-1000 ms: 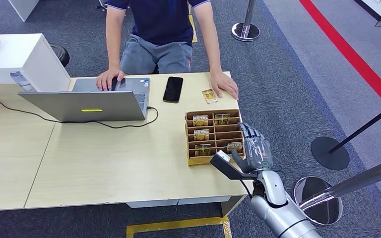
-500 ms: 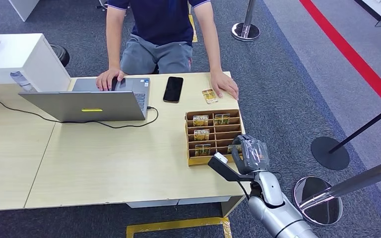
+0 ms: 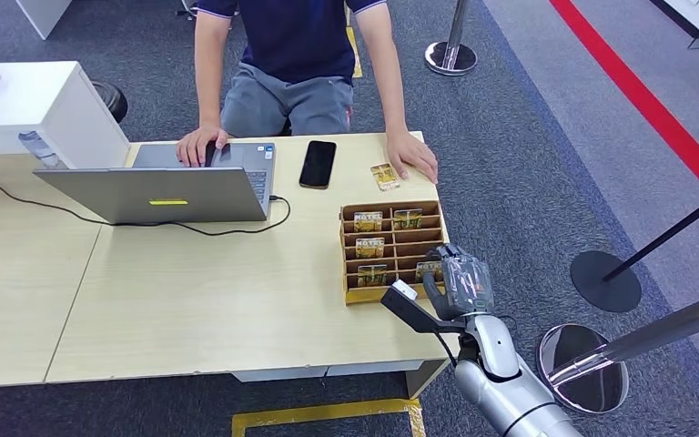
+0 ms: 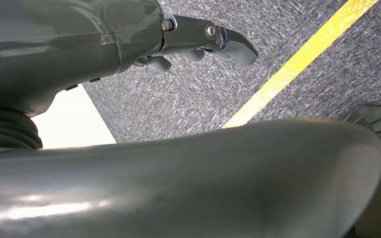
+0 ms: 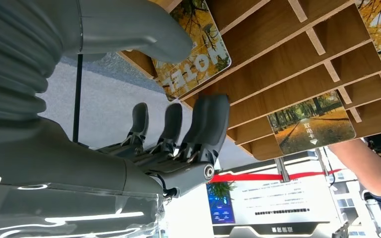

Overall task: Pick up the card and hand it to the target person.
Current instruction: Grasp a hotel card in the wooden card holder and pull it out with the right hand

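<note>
A wooden slotted card rack [image 3: 345,264] stands near the table's right front corner with several scenic cards in it. My right hand [image 3: 456,281] is at its front right slot, fingers curled around the card [image 3: 429,270] there. In the right wrist view the thumb [image 5: 129,29] lies on the face of this "HOTEL" card [image 5: 193,54] and the fingers [image 5: 206,124] press from the other side at the rack [image 5: 297,59]; the card stands in its slot. The target person [image 3: 296,55] sits across the table, one hand [image 3: 412,155] beside a loose card [image 3: 384,176]. My left hand [image 4: 203,42] hangs over the carpet, holding nothing.
A laptop [image 3: 164,187] with its cable and a black phone [image 3: 317,164] lie on the far half of the table. A white cabinet [image 3: 36,109] stands at the left. Stanchion bases [image 3: 605,280] [image 3: 582,364] and a slanted pole stand on the carpet to my right.
My right hand's fingers, stretched out over the rack a second ago, have curled in around the front right card. The person, laptop and phone have not moved.
</note>
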